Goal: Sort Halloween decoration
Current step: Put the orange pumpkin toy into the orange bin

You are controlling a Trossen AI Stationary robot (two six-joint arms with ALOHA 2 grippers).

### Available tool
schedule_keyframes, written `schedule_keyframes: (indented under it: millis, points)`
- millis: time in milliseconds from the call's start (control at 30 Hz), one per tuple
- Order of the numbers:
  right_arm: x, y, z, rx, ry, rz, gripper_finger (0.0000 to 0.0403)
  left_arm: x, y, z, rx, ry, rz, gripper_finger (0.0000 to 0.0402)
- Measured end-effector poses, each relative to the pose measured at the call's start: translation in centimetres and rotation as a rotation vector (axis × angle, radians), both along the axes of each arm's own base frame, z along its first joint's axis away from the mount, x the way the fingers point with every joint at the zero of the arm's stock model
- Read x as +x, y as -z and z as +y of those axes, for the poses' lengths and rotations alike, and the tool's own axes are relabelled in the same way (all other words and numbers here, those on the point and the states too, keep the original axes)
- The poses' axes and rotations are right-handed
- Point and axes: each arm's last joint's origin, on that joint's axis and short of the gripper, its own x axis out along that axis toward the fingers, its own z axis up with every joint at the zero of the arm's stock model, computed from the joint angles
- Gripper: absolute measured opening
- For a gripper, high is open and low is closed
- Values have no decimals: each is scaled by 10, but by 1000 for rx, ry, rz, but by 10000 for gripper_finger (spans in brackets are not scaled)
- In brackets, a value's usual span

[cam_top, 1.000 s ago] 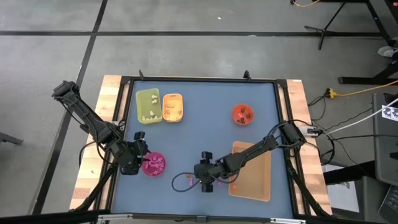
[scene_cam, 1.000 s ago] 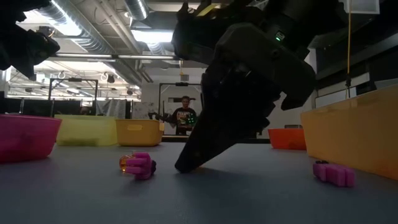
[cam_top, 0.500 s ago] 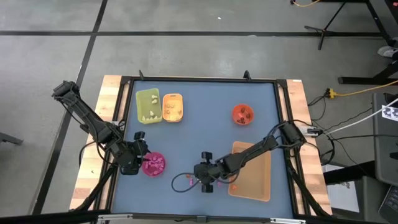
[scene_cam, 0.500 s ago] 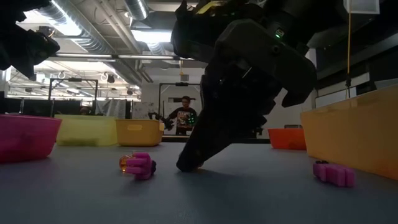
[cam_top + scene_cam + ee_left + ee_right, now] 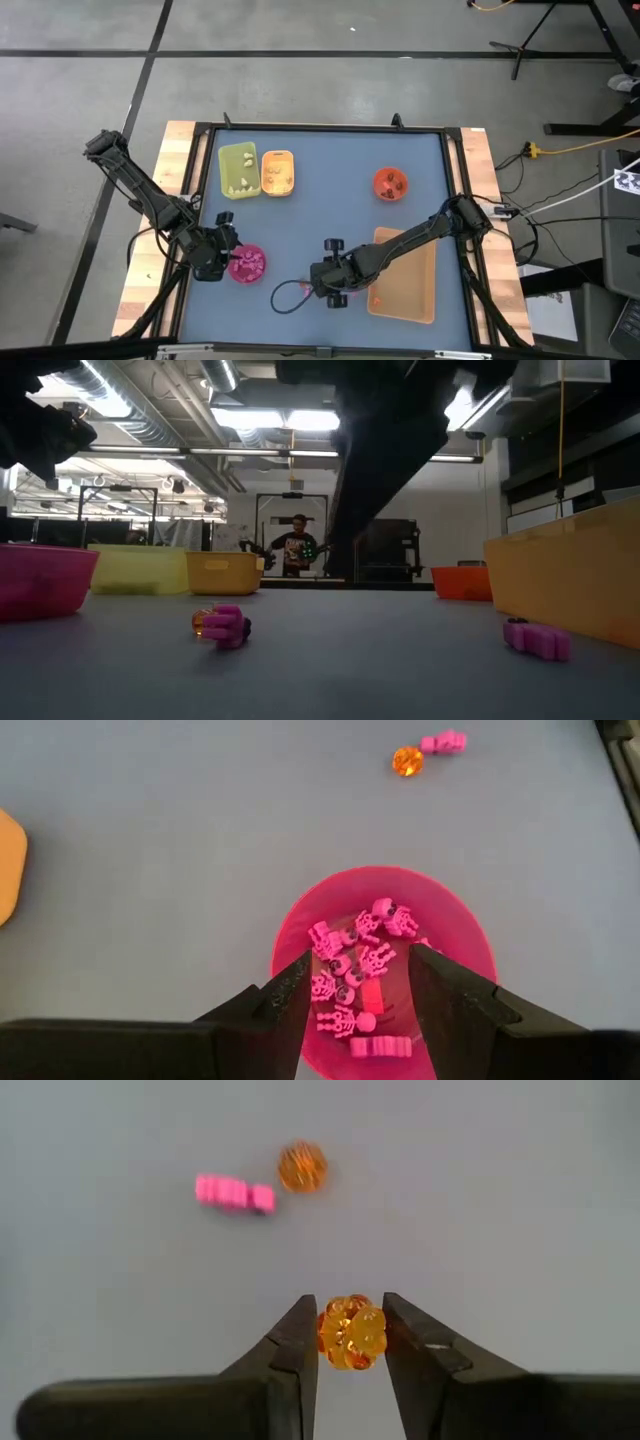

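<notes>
My right gripper hangs above the table's near middle, shut on a small orange pumpkin-like trinket. Below it on the table lie another orange trinket and a pink one, side by side. A second pink trinket lies by the tan tray. My left gripper stands open above the pink bowl, which holds several pink trinkets. My right gripper pinches the orange trinket by its two opposite sides between its two fingers. The fingers come from above, slanting down. The trinket is lifted clear of the table.
A green tray and an orange tray stand at the far left, a red bowl at the far right, a large tan tray at the near right. A thin cable loop lies near the right gripper.
My right gripper has risen from the table, where its fingertips stood on the surface, and its fingers now hang high in the low view. The loose trinkets on the table have stayed where they were.
</notes>
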Motion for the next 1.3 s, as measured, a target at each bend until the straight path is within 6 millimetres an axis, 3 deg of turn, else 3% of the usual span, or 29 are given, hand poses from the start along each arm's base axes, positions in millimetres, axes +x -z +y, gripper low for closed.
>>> schedule_keyframes:
  millis: [300,467,633,800,1100,1300]
  points:
    - [-5,-47,-2,-63,-16,106,95,4,-4,-4,-49,-1,-59,151]
    - [-15,-58,-5,-104,-20,195,93,6,-6,-5,-66,-2,-80,151]
    - [-34,-58,0,-199,-19,323,94,6,-6,-5,-68,-2,-82,151]
    - [-59,-60,12,-271,89,431,94,6,-6,-5,-68,-3,-84,151]
    - [-90,-48,48,-305,157,450,95,9,-10,-6,-73,-34,-148,151]
    - [-104,-37,58,-339,163,469,95,14,-16,-7,-40,-88,-257,151]
